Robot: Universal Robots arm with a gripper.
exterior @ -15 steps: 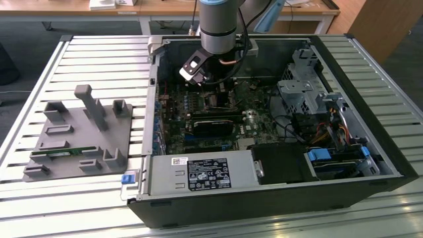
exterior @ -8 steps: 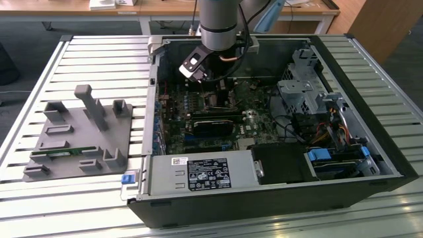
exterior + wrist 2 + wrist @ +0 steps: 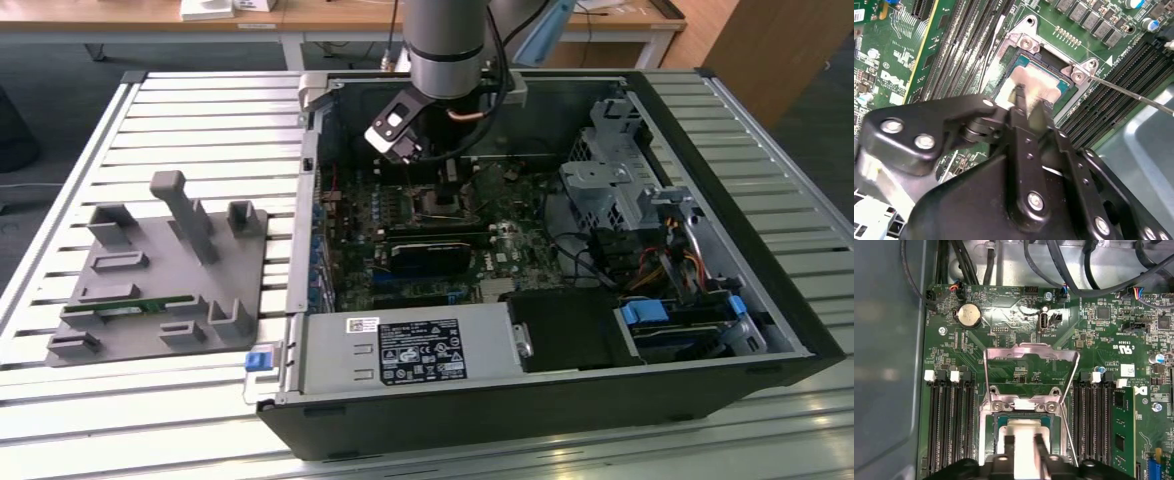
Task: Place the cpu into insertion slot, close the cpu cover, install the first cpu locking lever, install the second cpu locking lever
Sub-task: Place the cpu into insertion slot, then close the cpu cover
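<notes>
The cpu (image 3: 1024, 426), a flat square chip with a silvery-tan top, lies in the insertion slot (image 3: 986, 437) on the green board. My gripper (image 3: 1025, 440) hangs straight down over the middle of the cpu (image 3: 1046, 80), close above the insertion slot (image 3: 1026, 42). The cpu cover (image 3: 1029, 351), a thin silver frame with a square window, stands flipped up and open behind the slot. A thin metal locking lever (image 3: 1124, 92) sticks out free from a corner of the slot. In the exterior view my gripper (image 3: 449, 195) reaches down inside the open computer case.
Long black memory slots (image 3: 949, 425) flank the socket on both sides. A black card (image 3: 434, 255) lies across the board just in front. Cables and a drive cage (image 3: 621, 190) fill the case at the exterior view's right. A grey fixture (image 3: 160, 270) sits outside at its left.
</notes>
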